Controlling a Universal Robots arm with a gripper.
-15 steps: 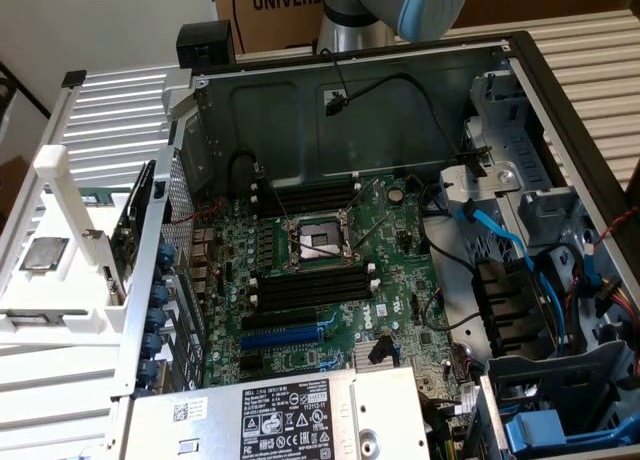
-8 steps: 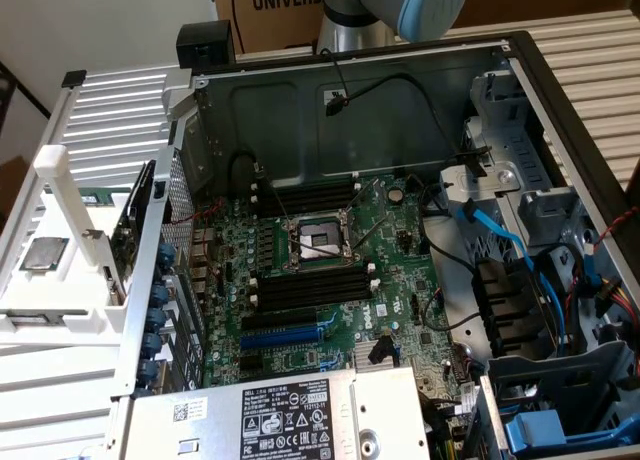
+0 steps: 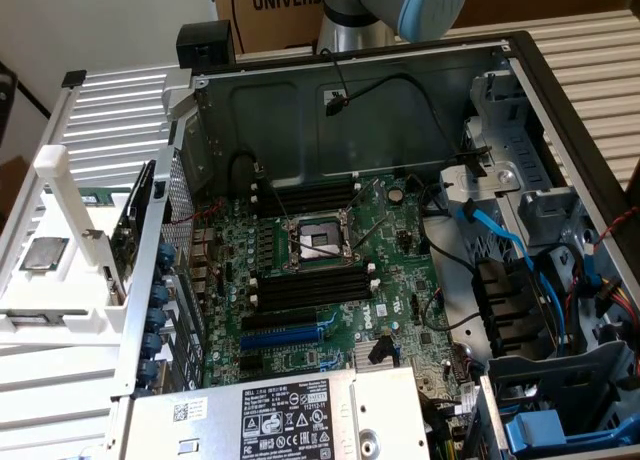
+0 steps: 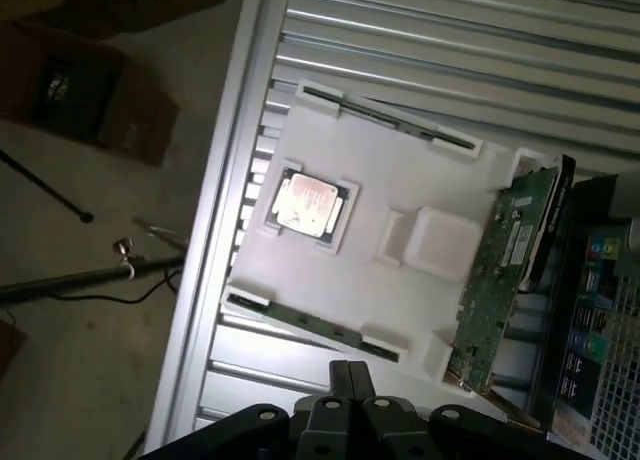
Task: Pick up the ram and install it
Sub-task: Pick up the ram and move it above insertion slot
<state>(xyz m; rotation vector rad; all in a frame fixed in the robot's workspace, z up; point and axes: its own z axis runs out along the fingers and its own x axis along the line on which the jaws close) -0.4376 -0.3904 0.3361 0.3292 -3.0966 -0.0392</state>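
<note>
Ram (image 4: 312, 323) lies flat in a groove at one edge of the white tray (image 4: 400, 185). It is the stick nearest the gripper (image 4: 350, 366). One other stick (image 4: 388, 114) lies in a groove at the far edge of the tray. A square silver chip (image 4: 307, 203) sits in its own pocket between the two sticks. A green card (image 4: 497, 280) stands on its edge at the side of the tray next to the case (image 3: 520, 90).

The gripper hangs over the tray, just beside the ram, and does not touch it. Its two fingers look pressed close together, and it holds nothing. In the exterior view only the arm (image 3: 400, 5) shows, at the top.

Inside the case, the long black slots (image 3: 310, 285) on the board (image 3: 400, 240) look empty, so I think no ram is put in yet.

What could go wrong, I think:
- The ram is thin and sits low in its groove. Fingers that grab off to one side could slip off it or tip it.
- The tall card is close by. A wide swing could bump it.
- The slots are narrow. A tilted ram could jam or miss the slot.
- Wires hang in the case and could snag.
</note>
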